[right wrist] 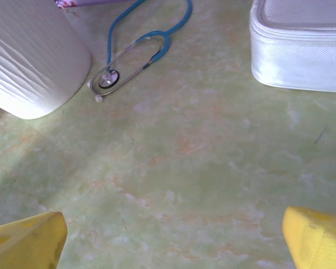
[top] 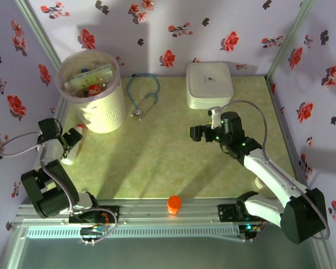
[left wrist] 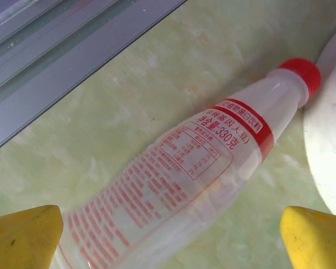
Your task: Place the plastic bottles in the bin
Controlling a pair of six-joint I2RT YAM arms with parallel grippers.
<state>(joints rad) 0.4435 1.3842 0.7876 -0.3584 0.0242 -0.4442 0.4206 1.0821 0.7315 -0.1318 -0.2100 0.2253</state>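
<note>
One clear plastic bottle (left wrist: 196, 168) with red print and a red cap (left wrist: 301, 74) lies on its side on the green table, its cap close to the foot of the bin (left wrist: 331, 140). My left gripper (left wrist: 171, 241) hovers over the bottle's lower half, open, with a yellow fingertip (left wrist: 22, 238) on each side and apart from it. From above, this bottle (top: 74, 143) lies left of the cream bin (top: 103, 109), beside the left gripper (top: 60, 143). Several bottles (top: 91, 81) lie inside the bin. My right gripper (top: 200, 134) stands open over bare table, holding nothing.
A blue stethoscope (top: 143, 95) lies right of the bin, and a white lidded box (top: 209, 84) sits at the back right. An orange knob (top: 174, 204) stands at the near rail. Floral walls close in on three sides. The right wrist view takes in the bin (right wrist: 28, 61), stethoscope (right wrist: 134, 50) and box (right wrist: 302, 45).
</note>
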